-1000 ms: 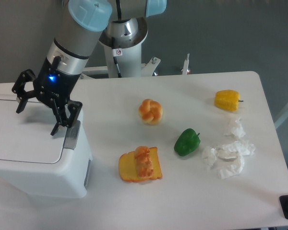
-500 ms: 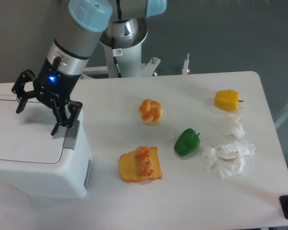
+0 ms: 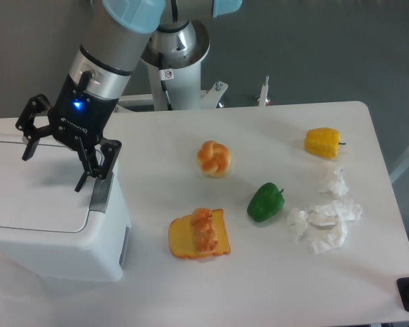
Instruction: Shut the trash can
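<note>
A white table (image 3: 273,272) before a grey wall carries the boxy white plastic trash can (image 3: 48,225) at 9 o'clock, lid down; the tool (image 3: 52,166) hovers above it, fingers spread.

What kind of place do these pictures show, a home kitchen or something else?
Probably a robotics lab or test bench, not a home kitchen: an industrial arm on a pedestal stands at a plain white table, with what look like toy foods such as a green pepper and a trash can.

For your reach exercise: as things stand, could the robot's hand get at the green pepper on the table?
Probably yes. The hand hangs open over the trash can, holding nothing, and the green pepper sits in the open, apart from the toast and the crumpled tissues.
</note>
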Tool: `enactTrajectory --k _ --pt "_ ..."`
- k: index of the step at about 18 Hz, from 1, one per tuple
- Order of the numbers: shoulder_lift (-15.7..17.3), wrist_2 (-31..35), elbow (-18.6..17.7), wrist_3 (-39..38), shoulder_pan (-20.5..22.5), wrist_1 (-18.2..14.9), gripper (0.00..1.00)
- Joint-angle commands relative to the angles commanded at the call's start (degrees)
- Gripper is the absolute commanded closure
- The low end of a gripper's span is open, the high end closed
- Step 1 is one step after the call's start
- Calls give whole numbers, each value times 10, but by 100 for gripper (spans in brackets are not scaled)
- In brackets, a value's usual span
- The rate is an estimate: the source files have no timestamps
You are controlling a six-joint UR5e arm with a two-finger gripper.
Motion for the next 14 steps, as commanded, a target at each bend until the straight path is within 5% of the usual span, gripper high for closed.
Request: enactTrajectory --k 11,14 --pt "-3 9 12 77 84 -4 0" --pt "-1 62 12 106 89 -6 0"
